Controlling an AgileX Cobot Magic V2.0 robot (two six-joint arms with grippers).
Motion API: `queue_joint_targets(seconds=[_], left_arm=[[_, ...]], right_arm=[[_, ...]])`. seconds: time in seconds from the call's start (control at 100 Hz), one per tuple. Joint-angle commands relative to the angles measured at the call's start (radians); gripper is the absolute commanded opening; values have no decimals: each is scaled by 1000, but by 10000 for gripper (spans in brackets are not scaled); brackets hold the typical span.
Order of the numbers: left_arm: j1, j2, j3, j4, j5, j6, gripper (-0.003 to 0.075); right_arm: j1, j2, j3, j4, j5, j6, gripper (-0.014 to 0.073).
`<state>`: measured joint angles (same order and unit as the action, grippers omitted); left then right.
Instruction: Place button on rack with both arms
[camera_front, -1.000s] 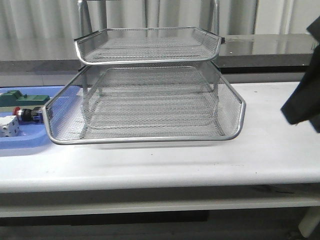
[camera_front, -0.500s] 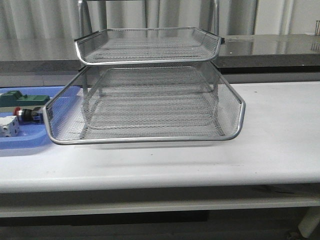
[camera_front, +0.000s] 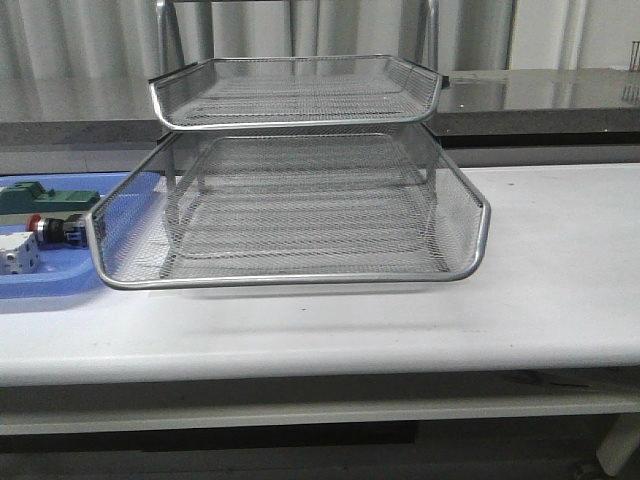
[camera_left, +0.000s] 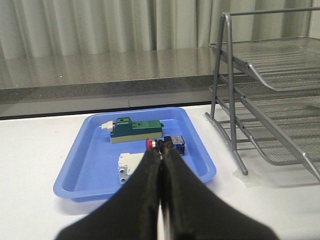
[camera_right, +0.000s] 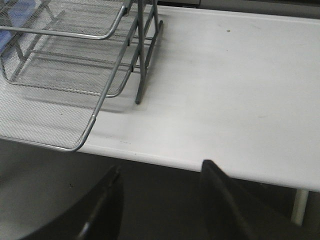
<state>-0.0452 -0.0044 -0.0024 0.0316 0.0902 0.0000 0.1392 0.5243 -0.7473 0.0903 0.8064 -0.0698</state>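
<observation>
Nearest, left pincer (camera_left: 161, 155) pressed together, aimed at the button (camera_left: 166, 145) just beyond, lying crosswise in blue tray (camera_left: 85, 165), left of rack (camera_front: 300, 210). Right pincer (camera_right: 160, 177) spread, well apart off worktop (camera_right: 240, 90).

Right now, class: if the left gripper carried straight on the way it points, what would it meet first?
Probably the small red-headed push-button in the flat blue plastic tray: the left gripper, jaws closed, lines up with it, though depth is unclear.
</observation>
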Motion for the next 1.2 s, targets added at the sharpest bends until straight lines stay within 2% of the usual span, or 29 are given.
queue_joint_targets(seconds=[0.0,0.27,0.34,0.44,0.63,1.19], left_arm=[[2,-32,54,-2,-82,-14,-21],[2,-32,54,-2,-82,-14,-21],[2,-32,54,-2,-82,-14,-21],[2,-32,54,-2,-82,-14,-21],[2,-32,54,-2,-82,-14,-21],[2,-32,54,-2,-90,-14,-21]], right_arm=[[0,4,-31,-7,-57,1,377],[0,4,-31,-7,-45,1,373],[0,4,-31,-7,-29,1,349],[0,4,-31,-7,2,1,235],[0,4,-31,-7,30,1,-71],[0,4,-31,-7,26,1,-68]])
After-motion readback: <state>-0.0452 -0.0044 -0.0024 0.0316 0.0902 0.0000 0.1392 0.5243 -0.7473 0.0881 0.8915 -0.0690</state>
